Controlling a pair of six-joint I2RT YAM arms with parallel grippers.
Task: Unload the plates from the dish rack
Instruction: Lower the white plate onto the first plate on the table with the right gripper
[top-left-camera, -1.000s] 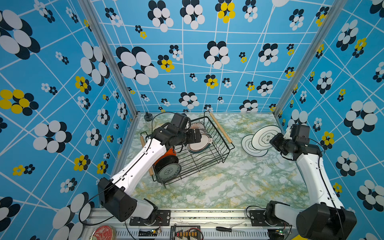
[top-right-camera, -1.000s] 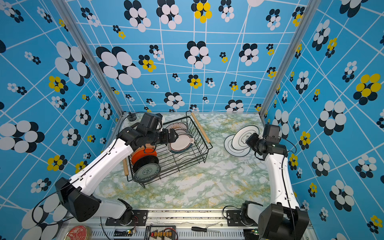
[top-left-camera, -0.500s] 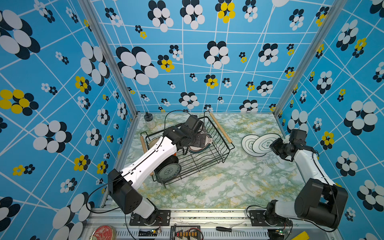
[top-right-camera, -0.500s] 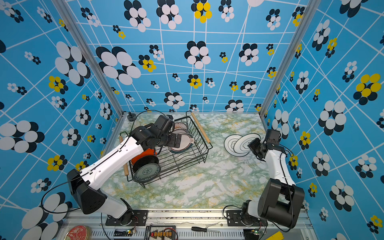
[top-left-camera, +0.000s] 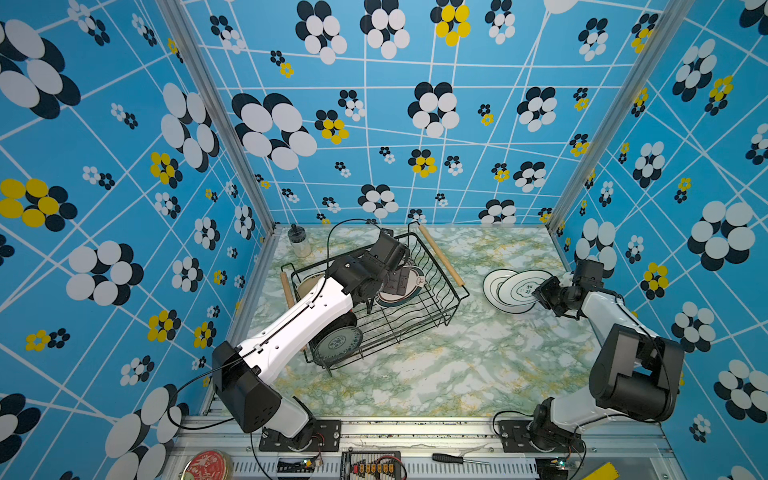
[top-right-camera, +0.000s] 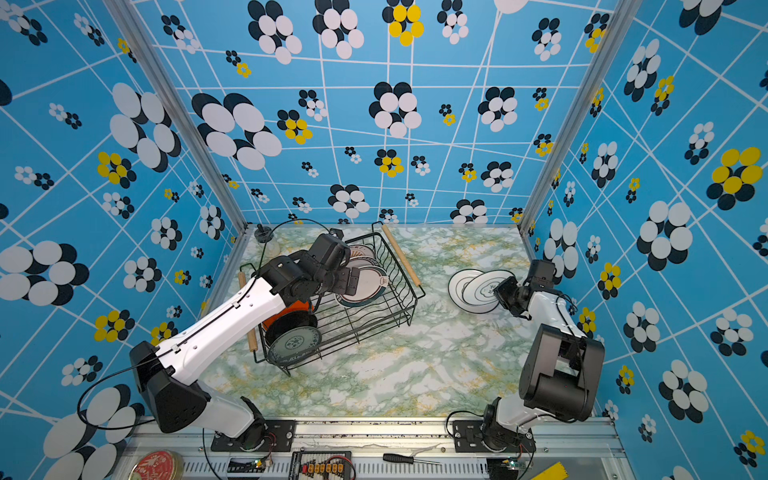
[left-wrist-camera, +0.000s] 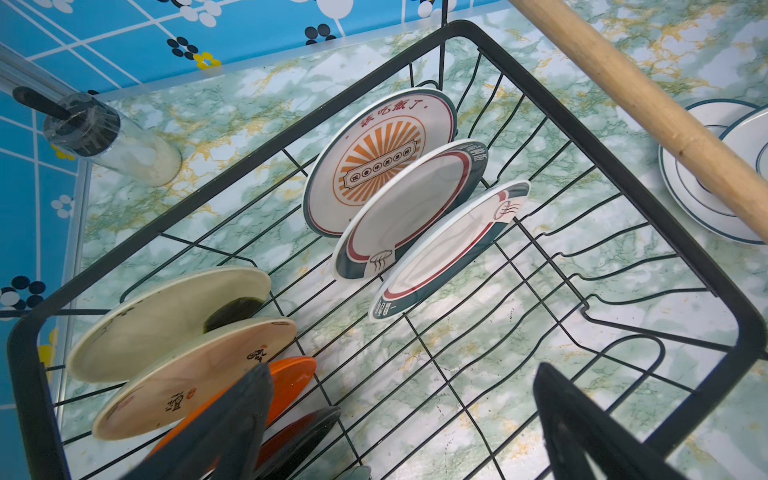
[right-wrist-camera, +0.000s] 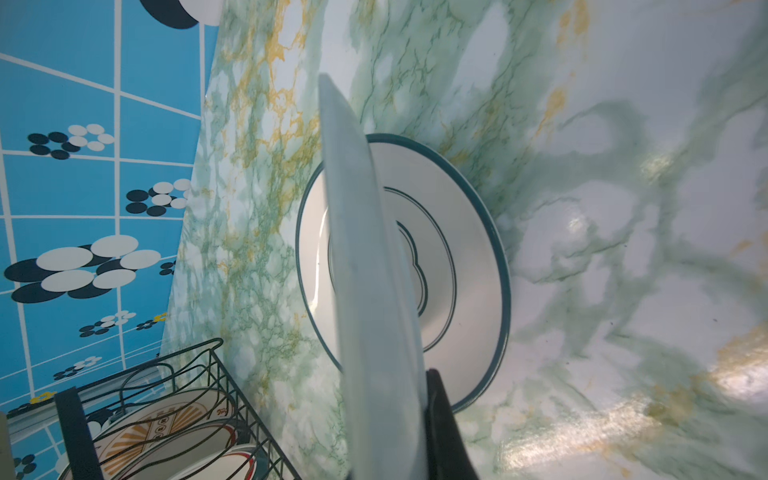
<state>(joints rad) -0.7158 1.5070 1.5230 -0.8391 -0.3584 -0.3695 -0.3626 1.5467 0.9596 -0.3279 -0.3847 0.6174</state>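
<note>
white plate (top-left-camera: 519, 287) pinched in right gripper (top-left-camera: 542, 293)

Two matching arms here — glossy white shells along the long links, chunky matte black housings at every joint. The left arm (top-left-camera: 299, 320) shows a row of small dark screw holes down its white shell, and a thin black cable (top-left-camera: 169, 411) loops out beside its black elbow block (top-left-camera: 245, 390). The right arm (top-left-camera: 602, 307) has the same boxy black elbow (top-left-camera: 631, 374). Black bolted mounts (top-left-camera: 330, 430) sit under both — red wires (top-left-camera: 319, 441) by the left one. The left gripper (left-wrist-camera: 401, 374) has two dark, flat fingers (left-wrist-camera: 224, 424), tapering.
</note>
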